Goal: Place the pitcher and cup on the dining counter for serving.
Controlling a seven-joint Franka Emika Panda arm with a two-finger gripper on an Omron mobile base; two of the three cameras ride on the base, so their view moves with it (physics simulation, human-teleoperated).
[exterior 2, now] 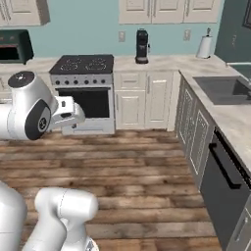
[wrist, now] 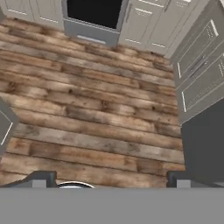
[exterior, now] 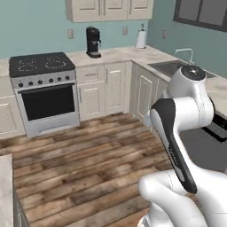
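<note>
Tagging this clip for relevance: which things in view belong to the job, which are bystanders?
Job: gripper, open, empty; counter slab, perhaps the dining counter.
Bystanders: stove, coffee machine, paper towel roll, sink.

Wood floor [wrist: 96, 109] open ahead; stove [exterior: 44, 91] far side, cabinet run [exterior 2: 196, 130] and dishwasher [exterior 2: 223, 188] flank right.
</note>
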